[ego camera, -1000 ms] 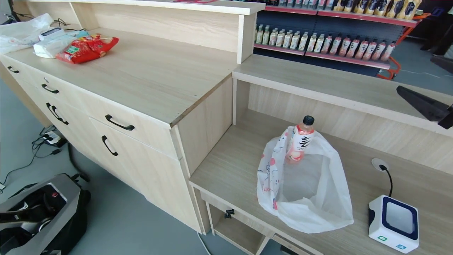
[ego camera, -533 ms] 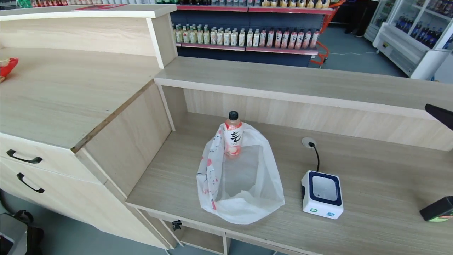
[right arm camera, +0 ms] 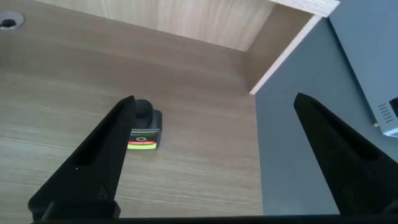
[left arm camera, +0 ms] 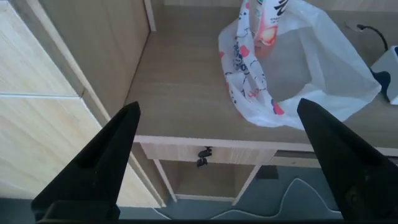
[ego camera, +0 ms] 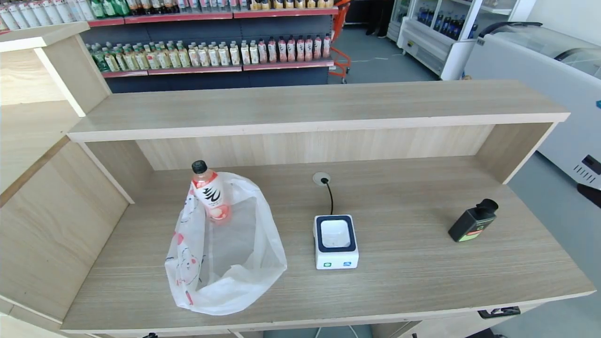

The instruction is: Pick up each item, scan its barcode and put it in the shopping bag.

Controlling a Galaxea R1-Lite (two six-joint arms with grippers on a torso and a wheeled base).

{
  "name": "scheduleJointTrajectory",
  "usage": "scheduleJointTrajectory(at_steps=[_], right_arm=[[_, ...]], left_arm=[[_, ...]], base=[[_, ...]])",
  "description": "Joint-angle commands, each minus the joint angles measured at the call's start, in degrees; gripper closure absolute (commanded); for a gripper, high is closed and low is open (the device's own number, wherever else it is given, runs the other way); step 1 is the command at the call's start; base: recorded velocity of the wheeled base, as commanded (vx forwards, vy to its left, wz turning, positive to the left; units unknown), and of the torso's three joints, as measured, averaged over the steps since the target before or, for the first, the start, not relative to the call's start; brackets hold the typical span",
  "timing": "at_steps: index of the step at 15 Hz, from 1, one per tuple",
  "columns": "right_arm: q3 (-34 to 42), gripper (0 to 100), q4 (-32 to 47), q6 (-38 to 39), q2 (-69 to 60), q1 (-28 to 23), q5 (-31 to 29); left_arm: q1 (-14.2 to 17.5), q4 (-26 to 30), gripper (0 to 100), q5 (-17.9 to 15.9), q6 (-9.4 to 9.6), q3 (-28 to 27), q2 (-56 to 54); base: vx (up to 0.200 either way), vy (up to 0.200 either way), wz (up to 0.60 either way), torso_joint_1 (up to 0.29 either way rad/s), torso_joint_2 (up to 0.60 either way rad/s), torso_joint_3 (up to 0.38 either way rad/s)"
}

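The view has swung right along the counter (ego camera: 422, 272), showing a black bottle (ego camera: 472, 220) near its right edge, likely next, the pink drink bottle (ego camera: 209, 192) already in the shopping bag (ego camera: 225, 263) toward the left, while left gripper (left arm camera: 217, 104) and right gripper (right arm camera: 212, 98) hang fingers apart, empty.

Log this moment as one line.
left gripper open | right gripper open | pink bottle upright in bag | black bottle on counter, right of scanner

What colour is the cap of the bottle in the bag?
Black cap; clearest in the head view.
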Motion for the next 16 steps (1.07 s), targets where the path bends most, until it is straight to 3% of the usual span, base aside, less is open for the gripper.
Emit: scheduleJointTrajectory(at_steps=[1,5,10,16], right_arm=[[-1.2,0,2.6,-0.1,6.7,-2.8,0.5],[-2.5,0,3.0,-3.9,14.0,-4.7,5.4],[-3.9,0,3.1,-10.6,20.5,-6.1,6.5],[-7.0,0,3.0,-14.0,28.5,-3.5,9.8]], left_arm=[[0.0,0.0,0,0.0,-0.02,0.0,0.0],[0.0,0.0,0,0.0,-0.02,0.0,0.0],[0.0,0.0,0,0.0,-0.02,0.0,0.0],[0.0,0.0,0,0.1,-0.02,0.0,0.0]], base=[[0.0,0.0,0.0,0.0,0.0,0.0],[0.0,0.0,0.0,0.0,0.0,0.0],[0.0,0.0,0.0,0.0,0.0,0.0],[0.0,0.0,0.0,0.0,0.0,0.0]])
